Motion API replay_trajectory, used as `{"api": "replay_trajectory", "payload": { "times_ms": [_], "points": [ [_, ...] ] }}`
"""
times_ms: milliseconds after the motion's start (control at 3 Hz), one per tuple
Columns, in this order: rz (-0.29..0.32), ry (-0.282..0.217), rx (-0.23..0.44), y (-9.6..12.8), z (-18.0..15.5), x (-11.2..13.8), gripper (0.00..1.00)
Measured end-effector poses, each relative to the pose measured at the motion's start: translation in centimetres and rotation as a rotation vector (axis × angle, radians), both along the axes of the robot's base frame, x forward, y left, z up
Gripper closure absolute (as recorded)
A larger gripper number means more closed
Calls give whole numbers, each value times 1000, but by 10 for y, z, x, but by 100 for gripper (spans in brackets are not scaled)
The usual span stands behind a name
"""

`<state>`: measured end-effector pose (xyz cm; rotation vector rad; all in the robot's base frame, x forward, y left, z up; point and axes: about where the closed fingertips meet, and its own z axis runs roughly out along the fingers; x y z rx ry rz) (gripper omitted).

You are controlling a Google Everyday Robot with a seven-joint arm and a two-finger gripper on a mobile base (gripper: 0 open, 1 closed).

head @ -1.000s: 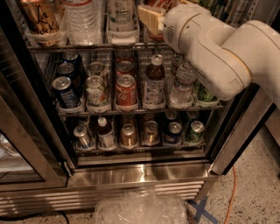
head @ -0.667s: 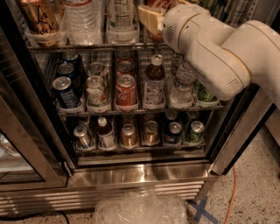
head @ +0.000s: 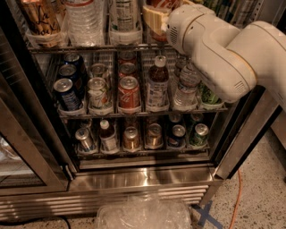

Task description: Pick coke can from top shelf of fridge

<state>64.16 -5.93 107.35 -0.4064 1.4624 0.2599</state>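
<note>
The fridge [head: 134, 176] stands open in the camera view. My gripper [head: 155, 21] is at the top, reaching in over the top shelf [head: 89, 47], a wire rack with a metal front rail and clear trays. A red object [head: 157, 3], perhaps the coke can, shows just above the gripper and is cut off by the frame edge. My big white arm [head: 223, 53] comes in from the right and hides the shelf's right part. A row of red cans [head: 128, 91] with silver lids stands on the shelf below.
Water bottles [head: 85, 20] and a tan bottle [head: 38, 18] stand left of the gripper. Dark blue cans [head: 67, 94], bottles and green cans [head: 208, 96] fill the lower shelves. The glass door [head: 22, 147] hangs open at left. A clear plastic bag [head: 143, 214] and an orange cable [head: 236, 197] lie on the floor.
</note>
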Motion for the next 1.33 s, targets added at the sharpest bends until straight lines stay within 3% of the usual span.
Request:
{"api": "replay_trajectory", "payload": {
  "times_ms": [1333],
  "points": [
    [45, -10, -10, 14, 6, -21, 100]
  ]
}}
